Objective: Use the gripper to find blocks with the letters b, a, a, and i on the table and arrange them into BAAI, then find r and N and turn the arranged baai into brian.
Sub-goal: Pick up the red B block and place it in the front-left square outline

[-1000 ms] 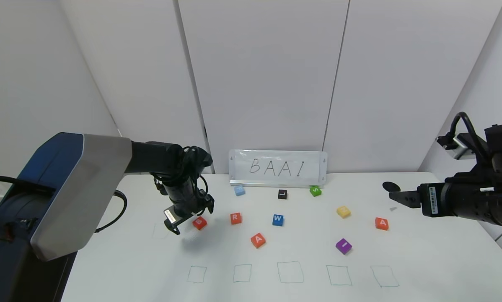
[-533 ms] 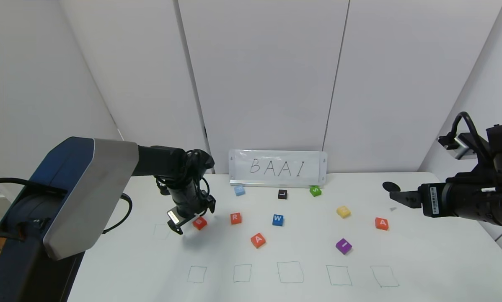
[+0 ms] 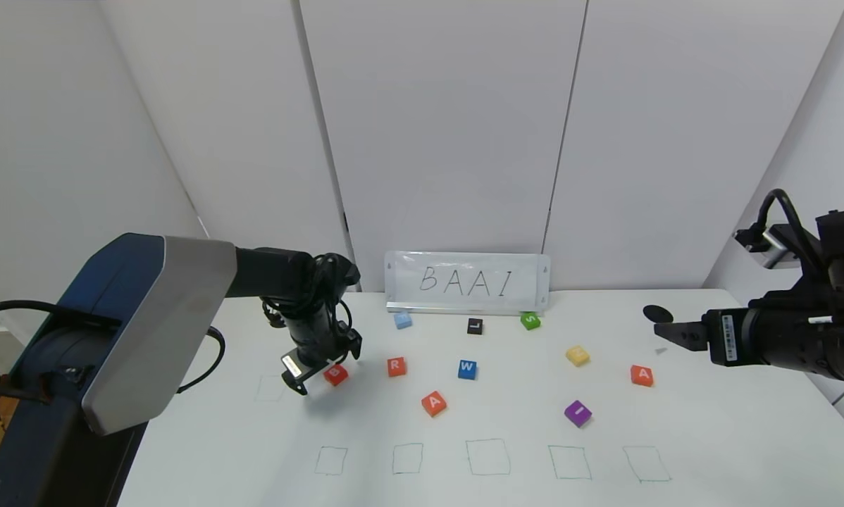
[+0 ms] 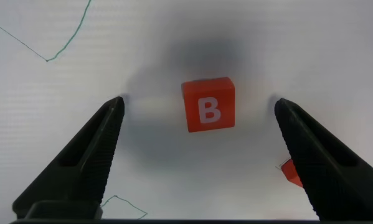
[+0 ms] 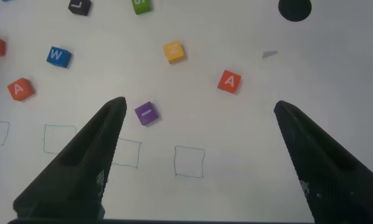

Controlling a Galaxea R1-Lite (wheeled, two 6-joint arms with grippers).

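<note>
On the white table [image 3: 464,422] my left gripper [image 3: 318,372] hangs low and open over the orange-red B block [image 3: 335,374]. The left wrist view shows B [image 4: 208,104] lying between the fingertips [image 4: 114,109], touching neither. The r block [image 3: 396,366] sits just right of it. One orange-red A [image 3: 433,403] lies mid-table, the other A [image 3: 641,375] far right, and the purple I [image 3: 578,412] lies nearer the front. My right gripper [image 3: 665,327] hovers open and empty at the right, above I [image 5: 146,114] and A [image 5: 229,81]. I cannot make out an N.
A BAAI sign [image 3: 466,282] stands at the back. Blue W [image 3: 467,369], yellow [image 3: 577,355], green S [image 3: 530,321], black L [image 3: 474,325] and light-blue [image 3: 402,320] blocks are scattered about. Several outlined squares [image 3: 487,456] line the front. A black disc [image 3: 656,313] lies far right.
My left gripper has shifted slightly right and lower, closing in around the B block. The right arm and all blocks have stayed put.
</note>
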